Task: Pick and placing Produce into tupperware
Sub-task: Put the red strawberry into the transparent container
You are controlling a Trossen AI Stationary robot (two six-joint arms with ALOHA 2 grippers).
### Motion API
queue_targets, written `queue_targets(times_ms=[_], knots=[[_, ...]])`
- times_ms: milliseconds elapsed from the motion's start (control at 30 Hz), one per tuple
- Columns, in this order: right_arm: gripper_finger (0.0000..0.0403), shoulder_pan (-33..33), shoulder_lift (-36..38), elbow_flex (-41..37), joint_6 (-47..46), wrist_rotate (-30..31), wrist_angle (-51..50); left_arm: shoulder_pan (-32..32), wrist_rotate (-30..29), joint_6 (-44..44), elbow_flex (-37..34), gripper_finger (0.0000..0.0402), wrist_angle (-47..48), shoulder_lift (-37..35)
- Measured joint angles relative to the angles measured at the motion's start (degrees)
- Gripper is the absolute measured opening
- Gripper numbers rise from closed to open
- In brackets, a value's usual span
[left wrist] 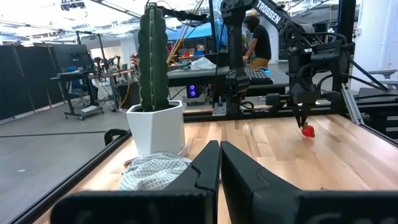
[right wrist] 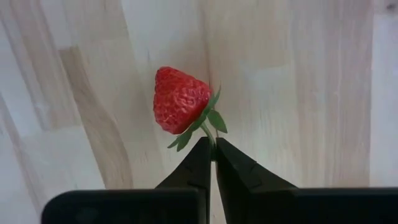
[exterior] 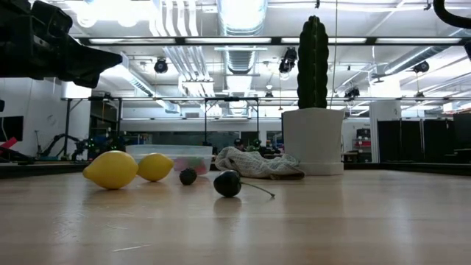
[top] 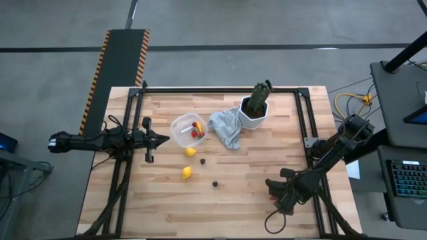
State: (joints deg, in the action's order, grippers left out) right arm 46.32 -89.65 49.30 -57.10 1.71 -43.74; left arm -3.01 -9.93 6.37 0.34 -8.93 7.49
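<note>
At the left edge of the light wooden counter (top: pixel 267 207), the left claw (top: pixel 164 139) hovers with its two dark fingers pressed together, and it holds nothing. Just to its right stands the small clear plastic tupperware with a whitish rim (top: pixel 181 132). Inside it lie a few red strawberry-like pieces (top: pixel 195 133) and one thin yellow-orange piece (top: pixel 198 126).

On the near side of the tupperware, one small yellow lemon-like fruit (top: pixel 191 152) lies just beside its rim. A second yellow lemon-like fruit (top: pixel 187 173) lies a little nearer to the front edge. To the right of the first lemon there is a small dark brown round piece (top: pixel 203 160). Another dark brown round piece with a thin stem (top: pixel 215 184) lies to the right of the second lemon.

To the right of the tupperware lies a crumpled grey cloth (top: pixel 225 127), touching the white hexagonal pot (top: pixel 254 117) in which a green cactus-like plant (top: pixel 261 96) stands upright.

Further right, near the front right corner of the counter, the right claw (right wrist: pixel 211 151) is clamped on the green stem of a red strawberry (right wrist: pixel 180 99). In the left wrist view this strawberry hangs from the claw just above the wood. Behind the counter, a person (left wrist: pixel 257 38) stands at a desk in the room.
</note>
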Motion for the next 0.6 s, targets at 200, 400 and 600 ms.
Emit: queue_targets(times_ms=[200, 400, 600], knots=[[0.0009, -1.62, 0.1, 0.0, 1.36, 5.07, 5.36, 0.0, 0.0, 0.0, 0.0, 0.0, 0.0, -0.04], [0.0009, -4.48, 0.11, 0.86, 6.44, 11.38, 9.98, 0.0, 0.02, 0.0, 0.0, 0.0, -0.02, -0.04], [0.0009, -7.31, 0.11, 3.29, 13.35, 20.17, 13.41, 0.0, 0.02, 0.0, 0.0, 0.0, -0.02, -0.03]])
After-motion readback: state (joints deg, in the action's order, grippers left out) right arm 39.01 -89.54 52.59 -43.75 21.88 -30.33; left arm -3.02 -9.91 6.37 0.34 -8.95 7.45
